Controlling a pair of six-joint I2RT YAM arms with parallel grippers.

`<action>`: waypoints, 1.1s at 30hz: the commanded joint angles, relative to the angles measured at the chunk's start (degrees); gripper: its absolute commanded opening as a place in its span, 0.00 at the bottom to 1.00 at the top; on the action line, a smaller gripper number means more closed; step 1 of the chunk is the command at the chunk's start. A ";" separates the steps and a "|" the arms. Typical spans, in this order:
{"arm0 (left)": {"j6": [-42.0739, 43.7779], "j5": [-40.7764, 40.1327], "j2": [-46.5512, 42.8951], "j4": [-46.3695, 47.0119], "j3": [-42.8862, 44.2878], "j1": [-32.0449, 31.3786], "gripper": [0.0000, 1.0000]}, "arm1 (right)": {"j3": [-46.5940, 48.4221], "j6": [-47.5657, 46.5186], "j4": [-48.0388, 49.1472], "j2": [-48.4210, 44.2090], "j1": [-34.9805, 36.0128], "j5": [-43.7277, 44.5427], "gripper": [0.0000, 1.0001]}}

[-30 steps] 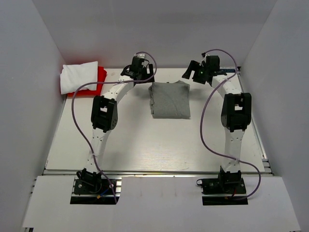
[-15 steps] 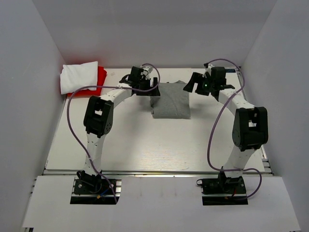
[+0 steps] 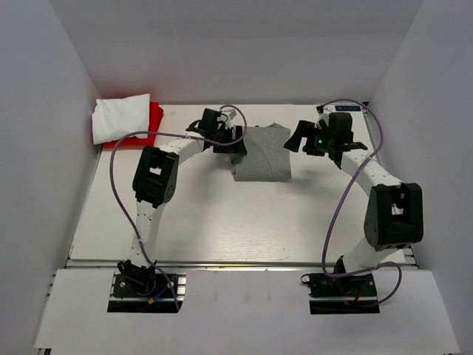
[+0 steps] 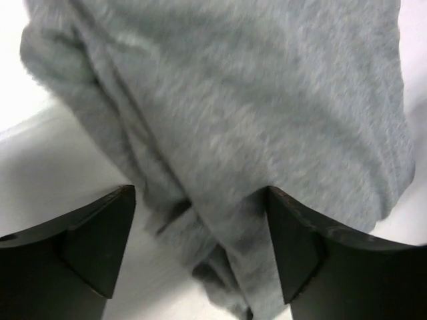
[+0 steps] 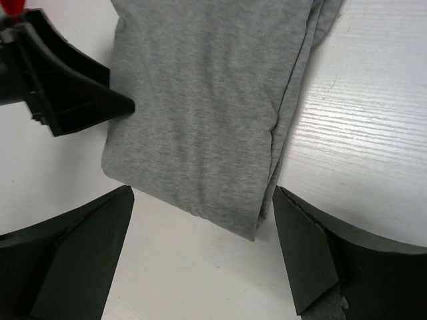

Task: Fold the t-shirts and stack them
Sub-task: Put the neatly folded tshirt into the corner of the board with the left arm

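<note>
Two hands flank the grey t-shirt (image 3: 260, 155), both spread, neither pinching anything.

- Grey t-shirt: folded to a nearly square shape at the far middle of the tabletop (image 3: 222, 214), with layers bunched along the left edge.
- Stack: the white t-shirt (image 3: 120, 117) lies folded on the red t-shirt (image 3: 154, 117) in the far left corner, against the wall. I read that as the drop-off pile, with grey the last one out.
- Left hand (image 4: 200, 193): at the shirt's left edge, low. The rolled edge fills the gap between its fingers (image 4: 100, 240). Can't tell whether the tips touch cloth or tabletop.
- Right hand (image 5: 203, 193): just beside the right edge and apparently higher, since its wrist view takes in most of the shirt. It is wide open, with the shirt's end roughly centred between the fingers.
- Why mirrored: my guess is a two-sided grab, one edge each, so the bundle keeps its folds. That would serve either a last fold or a lift over to the pile.

Pose:
- Left arm: reaches forward, elbow raised, forearm bent right toward the shirt.
- Right arm: elbow pushed out to the right, forearm angled back left, wrist aimed down at the cloth.

Risk: the loose layers at the left edge could slip if the pinch only catches the top ply.
</note>
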 commanded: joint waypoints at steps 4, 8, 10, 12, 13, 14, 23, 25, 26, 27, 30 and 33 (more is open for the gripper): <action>1.06 0.51 6.35 -3.28 5.89 -1.80 0.77 | -3.63 -1.92 1.81 -7.55 -0.21 2.23 0.90; 1.86 1.12 7.58 -2.76 7.04 -2.42 0.59 | -6.62 -2.71 1.37 -12.46 -0.39 4.95 0.90; 2.65 1.83 7.58 -2.05 7.04 -2.94 0.50 | -8.38 -3.15 0.07 -14.66 -0.39 7.23 0.90; 3.18 2.61 8.11 -1.53 7.04 -3.47 0.38 | -9.09 -3.67 0.76 -15.90 -0.39 9.69 0.90; 3.87 2.62 8.11 -1.53 7.83 -3.47 0.31 | -10.05 -3.85 0.32 -16.42 -0.56 10.92 0.90; 4.66 3.14 8.63 -1.53 8.88 -3.47 0.23 | -10.41 -4.03 0.06 -18.00 -0.48 11.28 0.90; 11.17 -1.08 3.20 -4.06 12.05 -2.25 0.00 | -16.56 -4.47 -1.35 -27.50 -0.56 18.05 0.90; 15.03 -2.03 1.26 -6.26 15.02 -1.55 0.00 | -17.79 -4.55 -2.05 -29.52 -0.48 18.93 0.90; 16.35 -4.74 0.73 -8.62 16.00 -0.84 0.00 | -18.23 -4.64 -2.14 -29.96 -0.48 19.62 0.90; 20.19 -5.90 0.73 -10.12 17.22 -0.83 0.00 | -18.49 -4.56 -2.40 -30.75 -0.48 19.72 0.90; 26.97 -8.27 0.20 -15.49 21.80 -0.31 0.00 | -19.02 -4.56 -2.58 -32.42 -0.48 20.68 0.90; 30.07 -11.00 -0.33 -19.62 24.87 1.10 0.00 | -19.20 -4.38 -3.28 -32.95 -0.39 22.51 0.90</action>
